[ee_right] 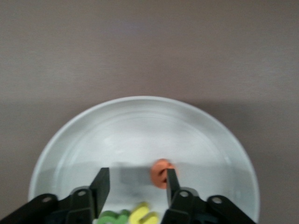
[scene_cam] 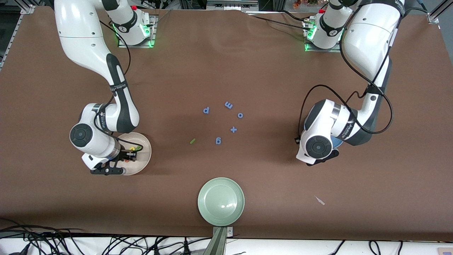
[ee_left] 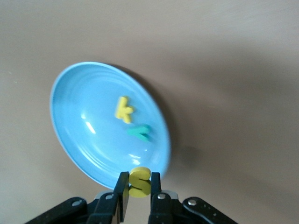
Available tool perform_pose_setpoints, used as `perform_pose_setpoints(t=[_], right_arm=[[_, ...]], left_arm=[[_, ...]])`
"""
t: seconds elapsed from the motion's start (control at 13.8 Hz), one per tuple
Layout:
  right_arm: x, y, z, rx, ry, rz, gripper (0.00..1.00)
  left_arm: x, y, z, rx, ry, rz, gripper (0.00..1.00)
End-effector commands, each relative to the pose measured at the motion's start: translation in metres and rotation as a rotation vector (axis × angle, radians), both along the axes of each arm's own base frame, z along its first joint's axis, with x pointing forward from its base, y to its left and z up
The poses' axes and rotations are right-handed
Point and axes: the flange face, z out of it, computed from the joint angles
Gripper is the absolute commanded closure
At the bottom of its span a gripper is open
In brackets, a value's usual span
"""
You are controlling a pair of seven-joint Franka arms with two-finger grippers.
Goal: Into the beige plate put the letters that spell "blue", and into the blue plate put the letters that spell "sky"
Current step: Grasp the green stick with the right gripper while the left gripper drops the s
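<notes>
A: Where do the small foam letters for "blue" sit?

B: Three lie in the round cream-beige plate (scene_cam: 144,150) at the right arm's end of the table: the orange foam e (ee_right: 161,173), the yellow foam u (ee_right: 144,215) and the green foam b (ee_right: 113,218). The thin green foam bar l (scene_cam: 192,141) lies out on the brown table (scene_cam: 226,63), near the middle, just beside the all-blue foam letters (scene_cam: 218,140).

A: And the right gripper (ee_right: 138,180)?

B: It hangs low over the beige plate, fingers spread apart, gripping nothing. The orange e lies against the inside of one finger (ee_right: 172,179), with the u and b close to the gripper's body.

A: The "sky" letters?

B: The yellow foam k (ee_left: 124,109) and the teal-green foam y (ee_left: 140,132) lie in the round medium-blue plate (ee_left: 70,116), which sits under the left arm's wrist at that arm's end of the table. The yellow foam s (ee_left: 139,181) is pinched between the left gripper's (ee_left: 139,184) fingers, held over the blue plate's rim.

A: Anything else on the table?

B: A round pale green plate (scene_cam: 221,201) sits nearest the front camera, at the table's edge, and a small pale scrap (scene_cam: 319,200) lies toward the left arm's end.
</notes>
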Motion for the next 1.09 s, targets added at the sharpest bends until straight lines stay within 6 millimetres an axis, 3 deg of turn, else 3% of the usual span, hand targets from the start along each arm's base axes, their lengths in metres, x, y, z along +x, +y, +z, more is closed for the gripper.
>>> perform_pose_setpoints(t=[0.0, 0.07, 0.14, 0.22, 0.29, 0.43, 0.65, 0.72, 0.87, 0.94, 1.01], right_arm=[[0.001, 0.027, 0.016, 0.044, 0.034, -0.006, 0.25], [-0.001, 0.041, 0.024, 0.049, 0.064, -0.027, 0.25], [-0.004, 0.053, 0.03, 0.052, 0.088, -0.044, 0.25], [-0.008, 0.07, 0.032, 0.051, 0.104, -0.069, 0.25], [-0.012, 0.088, 0.035, 0.049, 0.105, -0.099, 0.25], [-0.025, 0.124, 0.035, 0.046, 0.112, -0.182, 0.25], [-0.05, 0.19, 0.028, 0.033, 0.114, -0.352, 0.25], [-0.056, 0.202, 0.019, 0.028, 0.108, -0.391, 0.25], [-0.062, 0.217, 0.011, 0.056, 0.103, -0.433, 0.25], [-0.067, 0.227, 0.005, 0.076, 0.114, -0.45, 0.25], [-0.067, 0.228, 0.001, 0.077, 0.111, -0.452, 0.25]], left_arm=[[-0.008, 0.034, -0.007, -0.004, 0.05, -0.06, 0.98], [-0.009, 0.046, -0.011, -0.02, 0.07, -0.07, 0.81], [-0.01, 0.049, -0.015, -0.027, 0.081, -0.068, 0.22], [-0.011, 0.049, -0.014, -0.031, 0.084, -0.073, 0.0], [-0.01, 0.048, -0.012, -0.044, 0.086, -0.083, 0.0], [-0.005, 0.041, 0.012, -0.07, 0.055, -0.115, 0.0], [-0.004, 0.01, 0.071, -0.146, -0.017, -0.198, 0.0], [-0.004, -0.005, 0.094, -0.194, -0.045, -0.213, 0.0], [-0.007, -0.012, 0.136, -0.282, -0.078, -0.262, 0.0], [-0.008, -0.012, 0.161, -0.328, -0.103, -0.307, 0.0], [-0.006, 0.001, 0.183, -0.359, -0.128, -0.34, 0.0]])
